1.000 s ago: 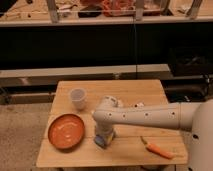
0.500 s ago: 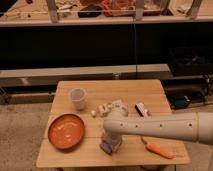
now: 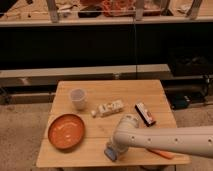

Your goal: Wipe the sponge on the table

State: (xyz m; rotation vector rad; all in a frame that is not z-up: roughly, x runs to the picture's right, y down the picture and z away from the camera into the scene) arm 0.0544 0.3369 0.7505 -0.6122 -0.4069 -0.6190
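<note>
A: One view is all we are working from, the camera view, looking down on the table [image 3: 125, 92]. Where are we finding the sponge?

B: We are seeing the sponge [image 3: 109, 153] as a light-blue scrap at the table's front edge. It is showing from under the gripper [image 3: 116, 145], which is sitting low on it at the end of the arm [image 3: 175, 142] reaching in from the right.

A: Are we reading it as clamped?

B: We are not able to tell. The wrist is covering that, so gripping or merely pressing down, we cannot say. We are judging that the low pose is there to push the sponge against the planks, as a wipe needs.

A: Why that spot?

B: We are guessing it is the bare wood. The cup [image 3: 77, 97], carton [image 3: 111, 107] and block [image 3: 145, 113] are taking up the middle, the plate [image 3: 66, 132] is filling the front left, and an orange thing [image 3: 163, 154] is lying just right of the gripper. How far the wiping has got, we are not judging.
</note>
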